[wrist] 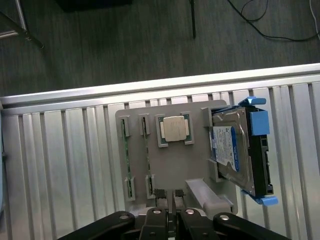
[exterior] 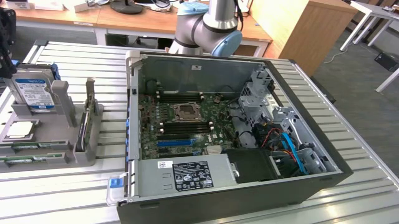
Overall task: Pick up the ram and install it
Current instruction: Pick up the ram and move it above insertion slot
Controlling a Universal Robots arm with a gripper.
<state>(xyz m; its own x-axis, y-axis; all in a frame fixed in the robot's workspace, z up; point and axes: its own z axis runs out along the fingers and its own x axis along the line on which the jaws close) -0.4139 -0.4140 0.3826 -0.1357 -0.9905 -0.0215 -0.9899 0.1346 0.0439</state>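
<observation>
Two rams, thin green sticks, stand on edge side by side in slots of a grey holder tray. In the exterior view the rams lie at the tray's near-left corner. My gripper hangs well above the tray's edge, apart from the rams, and I see nothing in it. A dark shape at the exterior view's left edge, over the tray, looks like my gripper. The open computer case lies to the exterior view's right, its motherboard exposed with black memory slots beside the processor socket.
The tray also holds a silver processor and a hard drive in a blue bracket. A blue slot, cables and a power supply sit inside the case. Everything rests on a slatted metal table; the arm's base stands behind the case.
</observation>
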